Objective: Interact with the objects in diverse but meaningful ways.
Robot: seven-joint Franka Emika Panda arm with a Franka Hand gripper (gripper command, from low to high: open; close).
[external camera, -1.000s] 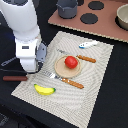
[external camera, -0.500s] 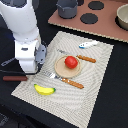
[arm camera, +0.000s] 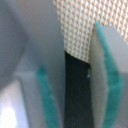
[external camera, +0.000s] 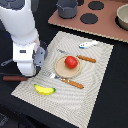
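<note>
- The tomato (external camera: 71, 62) sits in the middle of a round plate (external camera: 61, 71), which rests on the woven mat (external camera: 95, 80).
- A brown-handled knife (external camera: 85, 58) lies just beside the plate, on the exterior view's right and a little farther back.
- A second brown-handled utensil (external camera: 74, 83), a fork by the look of its metal end, lies along the plate's near edge, touching or almost touching the rim.
- The white fish (external camera: 88, 44) lies on the mat behind the plate, near the mat's far edge.
- The banana (external camera: 44, 90) lies on the mat in front of the plate, towards the exterior view's left.
- The pan (external camera: 40, 52) is at the mat's edge to the exterior view's left of the plate, mostly hidden by the arm (external camera: 21, 27); a grey handle end shows further left.
- The gripper (arm camera: 75, 85) hangs over that same mat edge; in the wrist view its teal-padded fingers (arm camera: 107, 75) stand apart with the pan's grey wall between them, the mat's border and dark table (external camera: 112, 110) below.
- A brown stick-like handle (external camera: 12, 78) lies on the table off the mat, well apart from the plate.
- Behind the mat stands a brown board (external camera: 107, 25) with black discs, a grey pot (external camera: 66, 8) and a beige bowl (external camera: 122, 17).
</note>
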